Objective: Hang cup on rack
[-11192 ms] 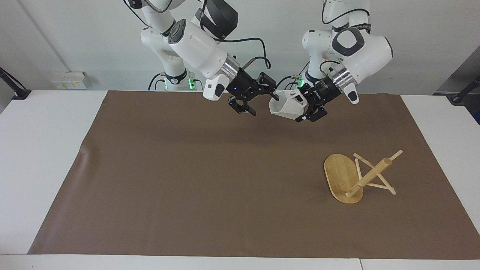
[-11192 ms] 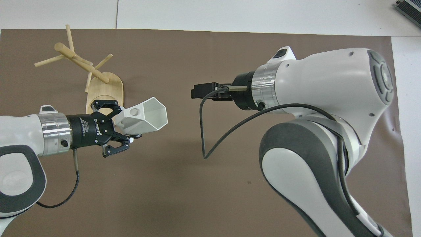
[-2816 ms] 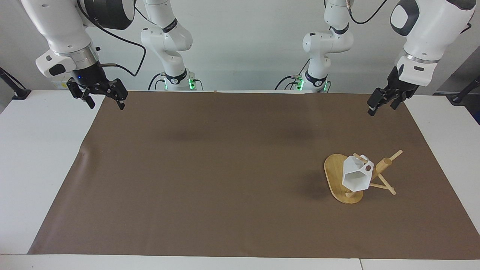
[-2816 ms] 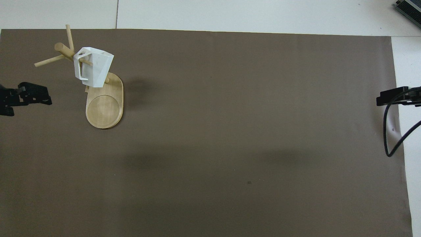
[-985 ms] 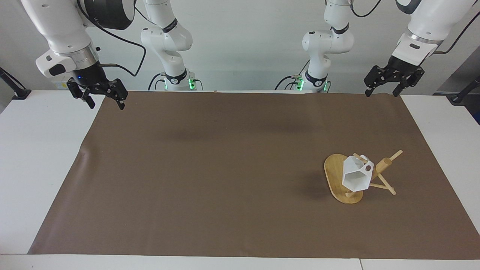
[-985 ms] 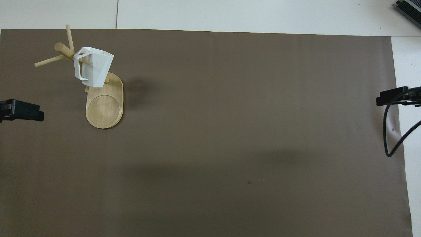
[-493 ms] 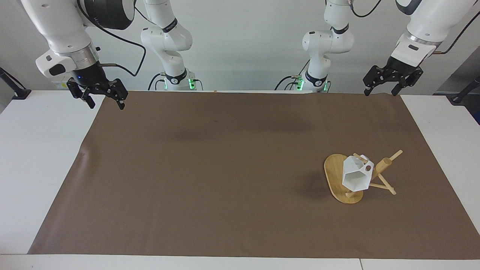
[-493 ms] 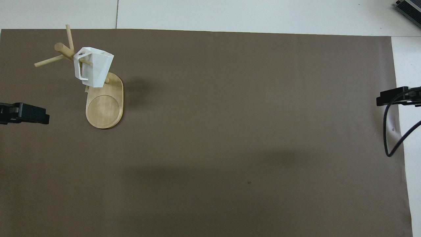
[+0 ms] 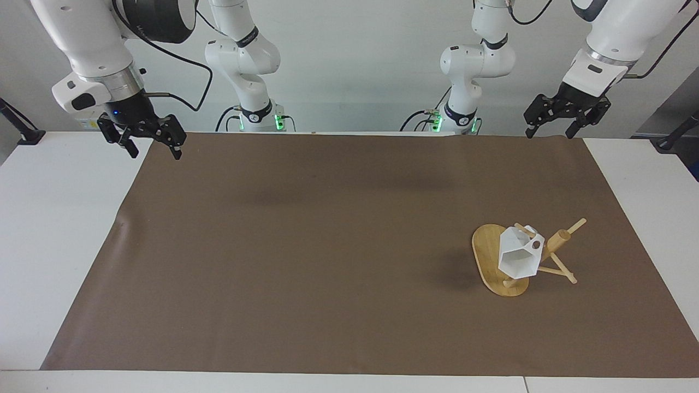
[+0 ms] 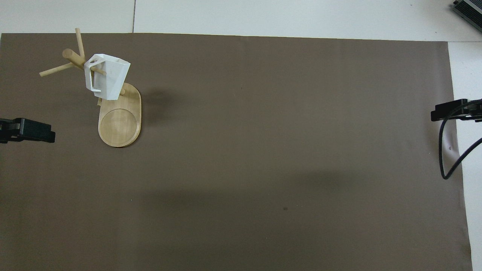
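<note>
The white faceted cup [image 9: 516, 256] [image 10: 107, 77] hangs by its handle on a peg of the bamboo rack [image 9: 557, 240] [image 10: 119, 122], mouth tilted away from the robots. The rack stands on the mat toward the left arm's end of the table. My left gripper [image 9: 549, 133] [image 10: 26, 131] hovers open and empty over the mat's left-arm end, well apart from the rack. My right gripper [image 9: 154, 153] [image 10: 448, 111] waits open and empty over the mat's side edge at the right arm's end.
A brown mat [image 9: 306, 251] covers most of the white table [image 9: 54, 218]. A black cable [image 10: 446, 158] loops down from the right gripper. A dark device [image 10: 469, 9] sits at the table's corner farthest from the robots.
The left gripper has risen and moved away from the table's middle. The cup has gone from the left gripper onto the rack, and the right arm has moved toward its own end of the table. The rack has not moved.
</note>
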